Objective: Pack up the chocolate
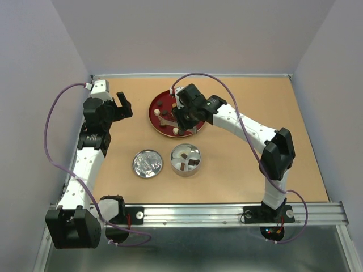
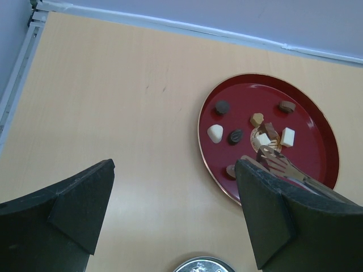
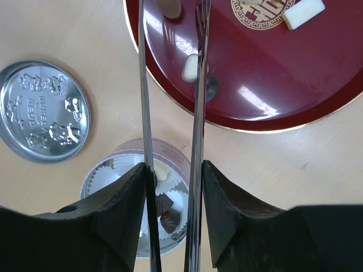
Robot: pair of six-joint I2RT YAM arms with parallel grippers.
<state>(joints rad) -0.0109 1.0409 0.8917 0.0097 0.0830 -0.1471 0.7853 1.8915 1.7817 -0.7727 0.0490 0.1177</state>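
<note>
Right claw (image 3: 174, 170) is gripping tongs (image 3: 198, 113) over the far red plate (image 2: 317, 164), where chocolates (image 2: 235, 136) are lying; left claw (image 2: 173, 170) is hanging open. Tong tips pinching off-centre risk flicking a smooth piece off the plate.

Bright even overhead light, soft shadows, glare on red plate (image 3: 283, 96), near claws blurred
</note>
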